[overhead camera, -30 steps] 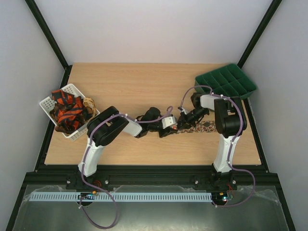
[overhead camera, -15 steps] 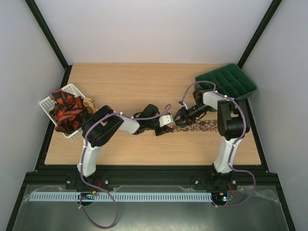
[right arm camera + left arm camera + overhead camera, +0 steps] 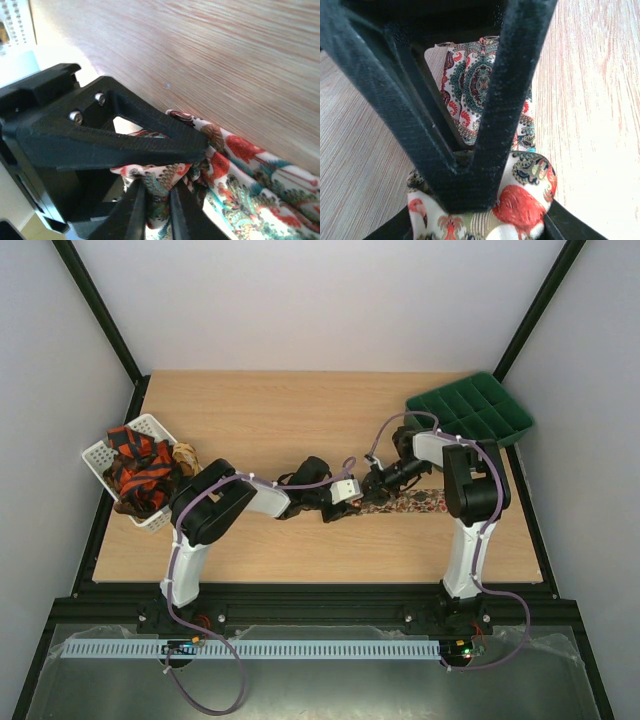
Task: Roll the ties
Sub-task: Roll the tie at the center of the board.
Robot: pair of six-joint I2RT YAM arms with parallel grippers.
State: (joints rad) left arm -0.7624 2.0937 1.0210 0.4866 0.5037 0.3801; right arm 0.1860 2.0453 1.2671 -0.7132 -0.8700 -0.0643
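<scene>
Wooden worktop (image 3: 270, 410) under both arms. Far left of the left fingers we see a white basket (image 3: 97, 454) holding red-orange and black ties (image 3: 140, 472). Left fingers (image 3: 470, 185) pinch the rolled end of the floral tie (image 3: 520, 195). Right fingers (image 3: 157, 212), just beside them, pinch a fold of it. The rest lies flat, running right past the right fingers. Green tray (image 3: 470, 412) sits beyond them.

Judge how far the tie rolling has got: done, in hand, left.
Done: no finished roll shows; the green tray looks empty. In hand: the left gripper and right gripper pinch one end of the floral tie, the rest lying flat. Left: rolling it, then the red-orange and black ties in the white basket.
</scene>
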